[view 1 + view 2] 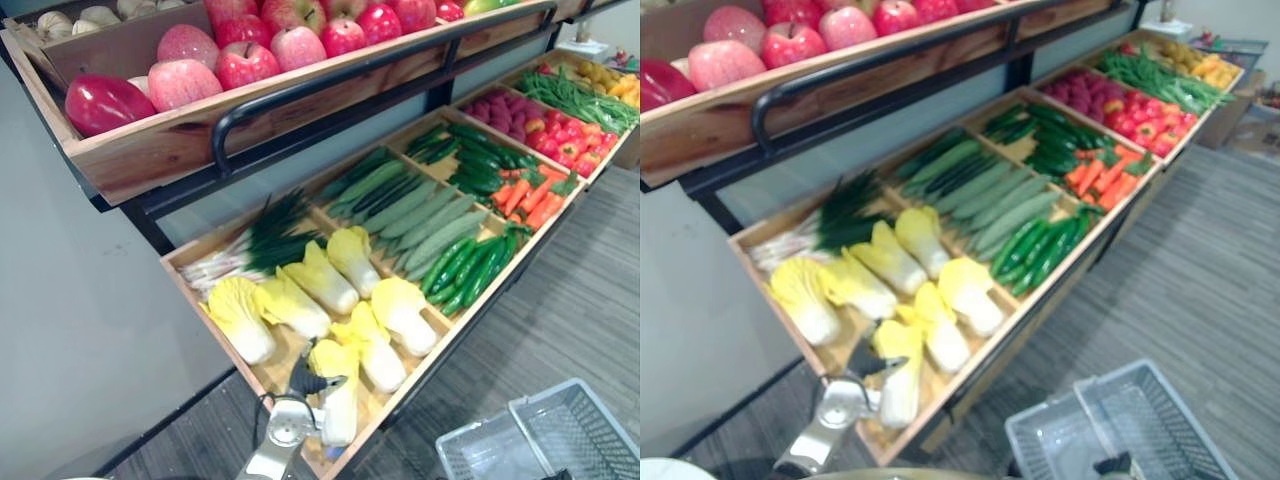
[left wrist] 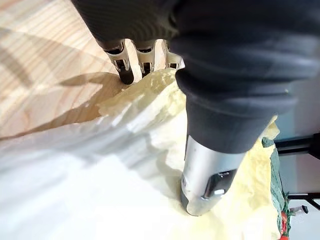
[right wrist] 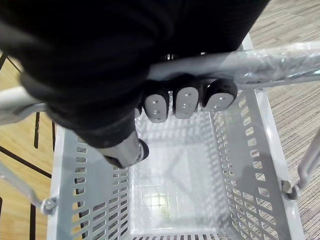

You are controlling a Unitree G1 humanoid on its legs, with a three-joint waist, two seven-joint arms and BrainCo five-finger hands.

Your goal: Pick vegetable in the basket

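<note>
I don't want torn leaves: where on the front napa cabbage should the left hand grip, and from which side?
Probably the white stalk end, which points to the front of the crate, not the yellow leaves where the left hand is open over the napa cabbage. It lies flat with bare wood alongside, so come from above, fingers one side, thumb the other.

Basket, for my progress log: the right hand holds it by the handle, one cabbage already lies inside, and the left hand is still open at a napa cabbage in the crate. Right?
Not quite: the basket is empty, as the right wrist view shows. The right hand does hold its handle, and the left hand is still open at a napa cabbage in the crate.
</note>
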